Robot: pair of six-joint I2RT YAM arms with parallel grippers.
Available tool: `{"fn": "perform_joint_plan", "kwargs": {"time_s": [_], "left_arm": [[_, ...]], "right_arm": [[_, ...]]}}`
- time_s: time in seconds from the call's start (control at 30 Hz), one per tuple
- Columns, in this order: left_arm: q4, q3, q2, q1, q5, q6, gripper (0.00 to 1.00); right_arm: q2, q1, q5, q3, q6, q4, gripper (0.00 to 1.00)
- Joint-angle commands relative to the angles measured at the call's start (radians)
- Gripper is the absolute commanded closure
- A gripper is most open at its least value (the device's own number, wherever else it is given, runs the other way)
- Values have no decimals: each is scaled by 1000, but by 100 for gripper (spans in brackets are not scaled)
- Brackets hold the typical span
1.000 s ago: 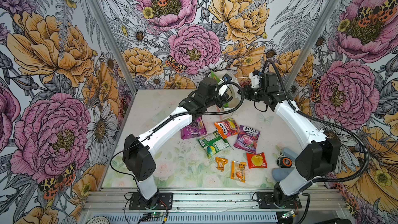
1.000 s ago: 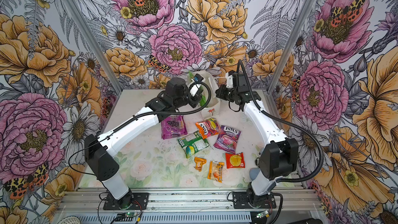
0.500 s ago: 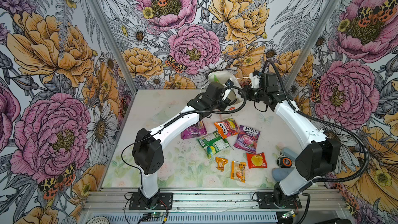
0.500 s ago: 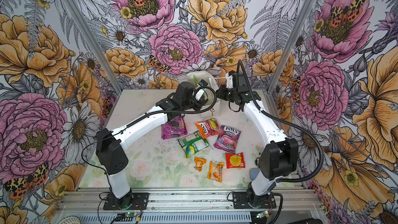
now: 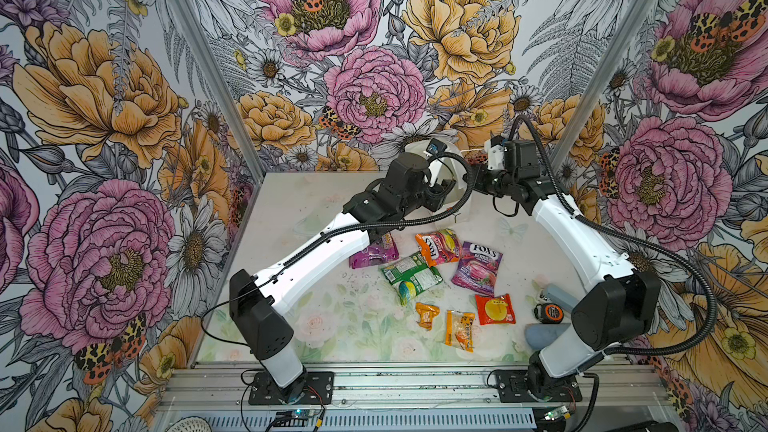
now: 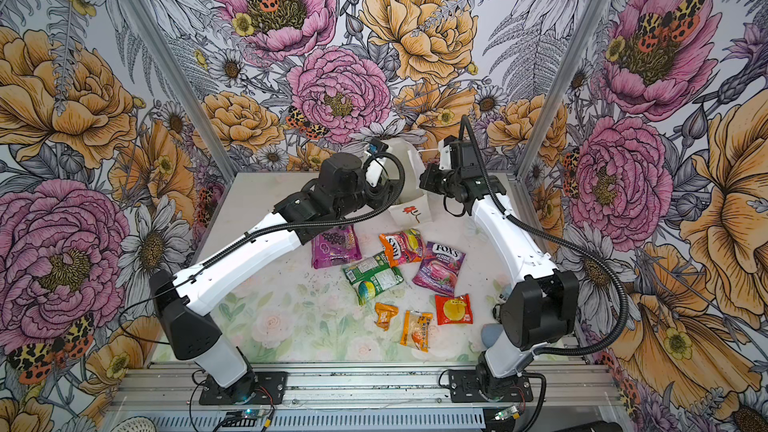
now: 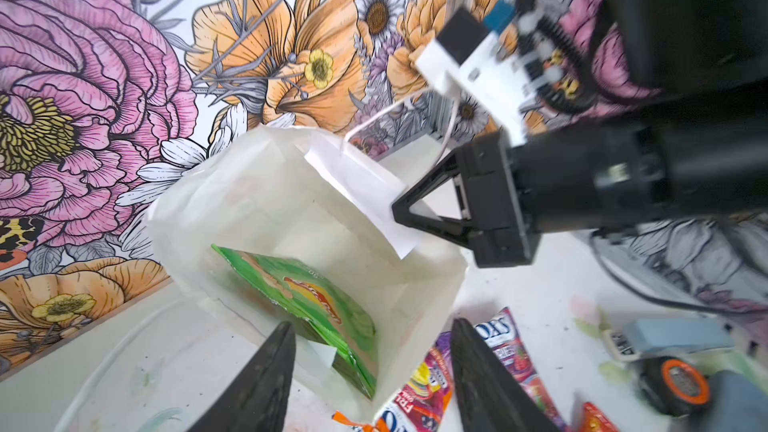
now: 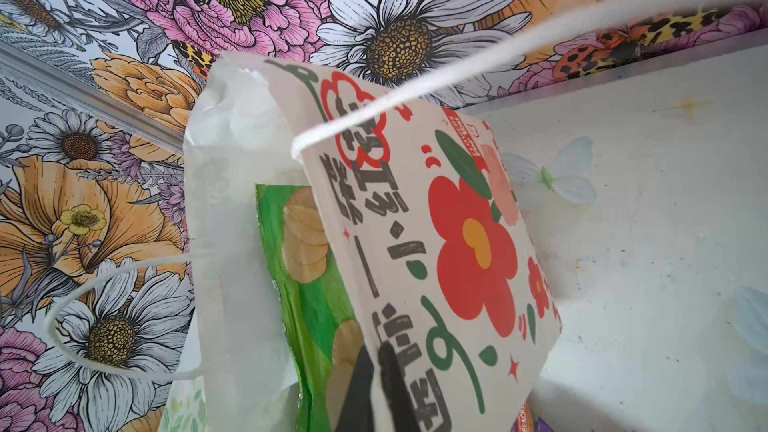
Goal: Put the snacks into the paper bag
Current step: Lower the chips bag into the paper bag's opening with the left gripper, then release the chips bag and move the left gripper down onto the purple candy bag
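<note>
The white paper bag [image 5: 456, 168] [image 6: 409, 195] stands at the back of the table, mouth open. A large green packet [image 7: 316, 297] [image 8: 307, 284] stands inside it, free of any finger. My left gripper [image 7: 372, 326] [image 5: 444, 187] hangs open just above the bag's mouth, holding nothing. My right gripper [image 8: 376, 351] [image 6: 424, 180] is shut on the rim of the bag's printed front wall [image 8: 457, 243]. In front of the bag lie a purple packet [image 5: 376, 249], two Fox's bags [image 5: 438, 245] [image 5: 478, 268], a green-white bag [image 5: 411, 276], two orange sachets [image 5: 427, 314] [image 5: 459, 329] and a red sachet [image 5: 495, 308].
An orange-black tape measure [image 5: 549, 311] and two grey-blue cases [image 5: 561, 292] [image 5: 544, 334] lie at the right, beside the right arm's base. The left forearm [image 5: 324, 259] crosses above the purple packet. Flowered walls close in the back and both sides.
My left gripper held the green packet at the bag's mouth, rose a little and opened. The packet now stands inside the bag. The right gripper has kept its hold on the rim.
</note>
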Motion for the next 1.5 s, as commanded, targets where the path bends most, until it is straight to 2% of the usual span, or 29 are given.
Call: {"fn": "perform_joint_plan", "kwargs": {"time_s": [0.0, 0.07, 0.17, 0.3, 0.4, 0.43, 0.5, 0.67, 0.77, 0.9, 1.1, 1.27, 1.47], "left_arm": [[19, -65, -95, 10, -28, -106, 33], [29, -110, -150, 20, -37, -159, 26], [25, -188, -242, 79, -11, -288, 24], [6, -334, -356, 233, 44, -446, 22], [-174, -341, -335, 361, 5, -492, 21], [-220, -339, -320, 397, 26, -493, 20], [-261, -361, -297, 427, 44, -495, 19], [-305, -367, -191, 407, 53, -509, 18], [-376, -302, -80, 355, 3, -513, 17], [-424, -220, 59, 296, 3, -511, 17], [-522, -67, 257, 204, -97, -487, 19], [-603, 39, 387, 166, -112, -457, 26], [-651, 136, 506, 146, -131, -450, 26]], "right_arm": [[-63, -10, 16, -1, -25, 11, 100], [-63, -12, 11, 0, -30, 11, 100], [-69, -20, 20, -8, -48, 11, 100], [-86, -51, 33, -36, -65, 12, 100], [-93, -80, 31, -49, -66, 13, 100], [-94, -87, 29, -50, -69, 14, 100], [-95, -95, 26, -52, -71, 13, 100], [-92, -99, 17, -62, -74, 14, 100], [-91, -99, 4, -60, -70, 14, 100], [-94, -100, -3, -62, -70, 14, 100], [-95, -101, -3, -65, -72, 14, 100], [-94, -101, -8, -68, -69, 17, 100], [-94, -101, -14, -69, -68, 19, 100]]}}
